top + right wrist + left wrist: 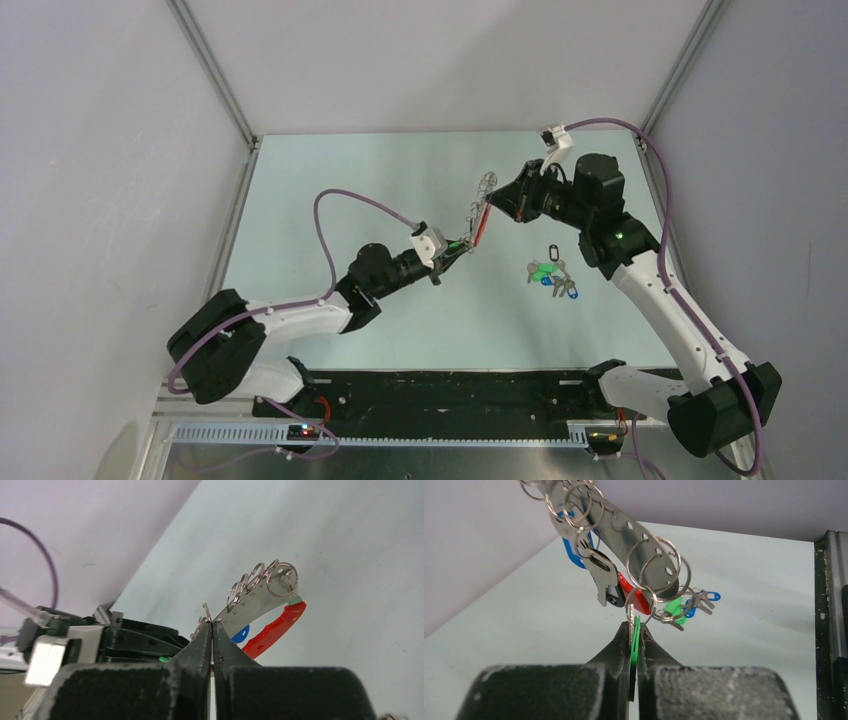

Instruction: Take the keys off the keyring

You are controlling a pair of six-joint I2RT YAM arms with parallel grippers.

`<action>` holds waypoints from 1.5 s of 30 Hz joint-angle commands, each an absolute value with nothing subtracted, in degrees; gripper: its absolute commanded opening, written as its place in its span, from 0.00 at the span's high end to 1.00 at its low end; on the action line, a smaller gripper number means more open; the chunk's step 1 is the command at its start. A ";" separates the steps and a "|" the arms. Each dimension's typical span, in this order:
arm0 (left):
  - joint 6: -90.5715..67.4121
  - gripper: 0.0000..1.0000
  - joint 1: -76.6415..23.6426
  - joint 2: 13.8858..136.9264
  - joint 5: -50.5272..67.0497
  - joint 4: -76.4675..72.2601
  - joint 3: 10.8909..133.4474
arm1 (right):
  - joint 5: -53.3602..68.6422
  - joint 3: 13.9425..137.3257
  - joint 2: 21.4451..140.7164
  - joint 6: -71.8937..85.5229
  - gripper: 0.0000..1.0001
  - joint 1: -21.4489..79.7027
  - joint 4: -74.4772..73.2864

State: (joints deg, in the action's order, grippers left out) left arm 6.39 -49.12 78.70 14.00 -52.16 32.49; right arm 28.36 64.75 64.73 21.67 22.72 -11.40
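Left gripper [636,626] was clamped on the green key [635,650], its plastic head pinched edge-on between the fingers and its metal end rising out of the tips into a small split ring [654,606]. That ring hung from a larger one that passed through a hole in the perforated metal strip of the keyring [644,545], which hung directly above the fingertips with its red band just behind. Opposite, the right gripper [212,625] was closed on the other end of the same strip, so the keyring [480,215] was held in the air, stretched between the two tools. A blue tag [571,554] dangled further up the strip from the left tips. Well off to the right gripper's side, a separate bunch with a black oval clip [550,272] lay on the table [350,180].

The step in hand looked like working the green key off its ring. Whether the coil had opened at all was too fine to make out. Done well, the right gripper would act as a rigid anchor while the left fed the key round the spiral rather than hauling straight back, which would only tighten the coil or slip the smooth plastic from the pinch.
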 commanded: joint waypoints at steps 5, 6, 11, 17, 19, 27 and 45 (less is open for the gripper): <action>4.21 1.00 -51.26 69.80 3.51 -33.63 36.26 | 20.60 62.40 64.24 18.70 0.99 22.41 -11.33; 4.35 1.00 -51.43 68.82 2.59 -28.16 37.87 | 21.17 61.79 64.24 18.89 0.98 22.41 -10.13; 6.69 1.00 -52.31 67.83 -4.12 -2.44 48.37 | 24.02 55.64 64.00 20.68 0.55 22.40 -4.45; 15.12 1.00 -52.54 69.78 -3.05 27.34 65.80 | 27.05 49.55 61.07 20.21 0.38 22.41 2.96; 20.19 1.00 -52.83 70.91 -2.36 34.85 70.43 | 29.09 47.80 59.59 19.76 0.39 22.35 5.25; 31.36 1.00 -56.57 78.52 -19.27 42.00 77.38 | 30.70 37.05 53.08 22.91 0.33 23.00 24.18; 29.50 1.00 -55.82 71.78 -9.46 26.92 68.41 | 34.95 29.57 53.01 9.19 0.44 28.47 34.27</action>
